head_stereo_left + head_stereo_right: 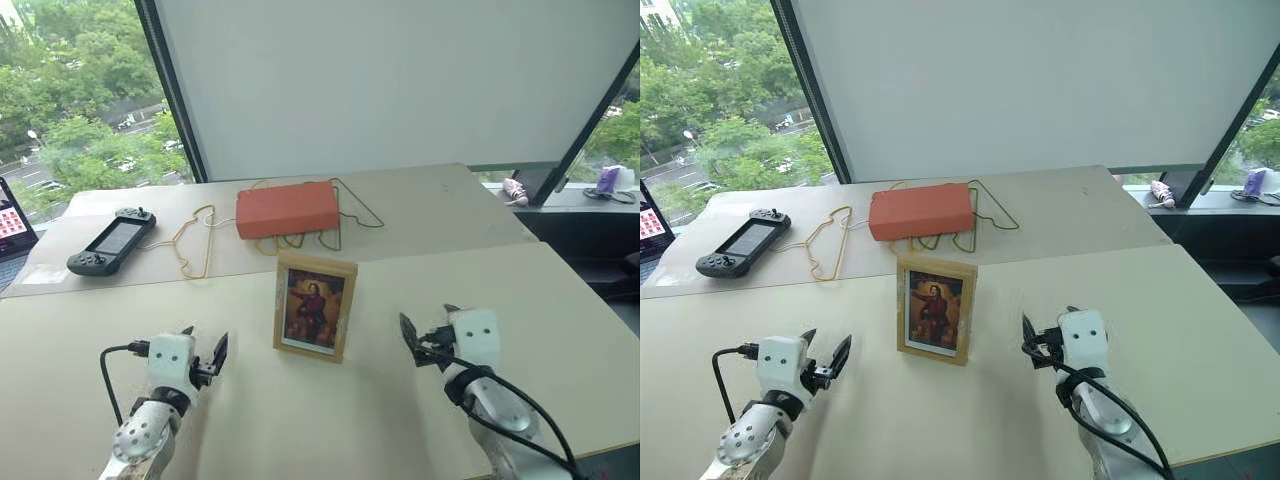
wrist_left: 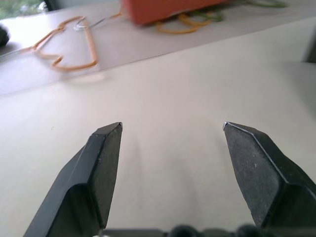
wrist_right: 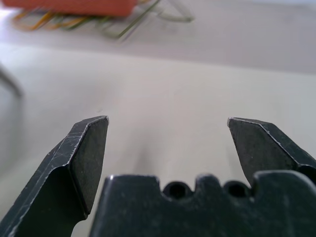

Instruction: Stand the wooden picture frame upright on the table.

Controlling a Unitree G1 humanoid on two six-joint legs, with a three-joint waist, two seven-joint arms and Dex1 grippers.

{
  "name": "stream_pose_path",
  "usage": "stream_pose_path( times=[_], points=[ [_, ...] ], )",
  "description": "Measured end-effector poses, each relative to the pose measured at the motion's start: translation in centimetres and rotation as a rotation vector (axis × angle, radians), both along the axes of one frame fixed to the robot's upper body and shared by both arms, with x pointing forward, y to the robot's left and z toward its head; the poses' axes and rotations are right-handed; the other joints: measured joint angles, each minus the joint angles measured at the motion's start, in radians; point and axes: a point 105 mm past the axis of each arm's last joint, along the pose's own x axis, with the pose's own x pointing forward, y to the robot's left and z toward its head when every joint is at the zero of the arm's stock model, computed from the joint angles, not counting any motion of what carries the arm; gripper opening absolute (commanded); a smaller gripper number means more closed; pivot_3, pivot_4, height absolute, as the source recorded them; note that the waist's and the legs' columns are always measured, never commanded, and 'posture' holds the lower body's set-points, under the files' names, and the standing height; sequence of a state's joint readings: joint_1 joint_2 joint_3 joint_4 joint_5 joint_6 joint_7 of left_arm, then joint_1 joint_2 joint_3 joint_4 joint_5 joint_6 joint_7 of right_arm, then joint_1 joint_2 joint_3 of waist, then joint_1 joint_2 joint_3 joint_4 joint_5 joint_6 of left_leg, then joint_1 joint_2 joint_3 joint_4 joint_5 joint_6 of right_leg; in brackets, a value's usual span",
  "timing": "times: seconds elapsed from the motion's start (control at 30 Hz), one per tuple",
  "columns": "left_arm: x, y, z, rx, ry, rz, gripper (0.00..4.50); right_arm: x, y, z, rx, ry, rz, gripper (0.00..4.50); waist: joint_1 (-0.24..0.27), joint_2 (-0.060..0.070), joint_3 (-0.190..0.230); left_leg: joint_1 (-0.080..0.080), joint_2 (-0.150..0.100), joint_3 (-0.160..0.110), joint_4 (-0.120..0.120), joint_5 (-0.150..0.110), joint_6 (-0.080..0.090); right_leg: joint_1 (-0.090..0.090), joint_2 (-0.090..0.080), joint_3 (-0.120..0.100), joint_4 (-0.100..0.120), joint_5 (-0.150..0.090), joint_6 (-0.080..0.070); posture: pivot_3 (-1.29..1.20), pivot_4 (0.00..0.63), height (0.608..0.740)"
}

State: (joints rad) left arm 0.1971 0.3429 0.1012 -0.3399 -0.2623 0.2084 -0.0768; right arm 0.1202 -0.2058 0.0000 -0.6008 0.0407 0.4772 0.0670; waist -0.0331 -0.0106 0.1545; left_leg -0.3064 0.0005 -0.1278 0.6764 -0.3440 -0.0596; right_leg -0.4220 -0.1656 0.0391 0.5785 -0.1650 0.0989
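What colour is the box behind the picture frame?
Orange-red; the box shows best in the left eye view.

Picture frame (image 1: 315,306) upright on table (image 1: 380,420)

No text, label, brand, number or sign can be read anywhere. The wooden picture frame (image 1: 315,306) standing on the desk (image 1: 560,300) carries only a painted portrait inside a white mat, with no caption or plaque legible. Behind the frame, the orange-red box (image 1: 287,209) shows a plain face without print. To the left of the frame, the handheld game console (image 1: 111,241) has a dark, blank screen (its buttons are too small to make out any markings). Further left of the frame, a lit screen (image 1: 12,222) shows small red tiles, none legible.
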Motion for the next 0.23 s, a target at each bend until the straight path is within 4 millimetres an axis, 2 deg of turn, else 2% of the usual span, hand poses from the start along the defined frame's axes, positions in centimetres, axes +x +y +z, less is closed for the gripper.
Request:
stream_pose_path(
  times=[0.1, 0.23],
  points=[
    [0.63, -0.14, 0.17, -0.031, -0.003, 0.043, 3.53, 0.21, -0.36, -0.90, -0.013, 0.008, -0.027, 4.49, -0.002, 0.000, 0.000, 0.000, 0.000, 0.000, -0.001, 0.000, 0.000, -0.001, 0.000, 0.000, -0.001, 0.000, 0.000, 0.00, 0.150, 0.740],
    [0.63, -0.41, -0.01, -0.029, -0.001, 0.047, 3.53, 0.37, -0.77, -1.01, -0.044, 0.000, -0.036, 4.49, -0.005, 0.000, 0.000, -0.001, 0.000, 0.000, -0.002, -0.001, 0.001, -0.001, 0.000, 0.000, -0.001, -0.001, -0.001, 0.00, 0.150, 0.740]
  ],
)
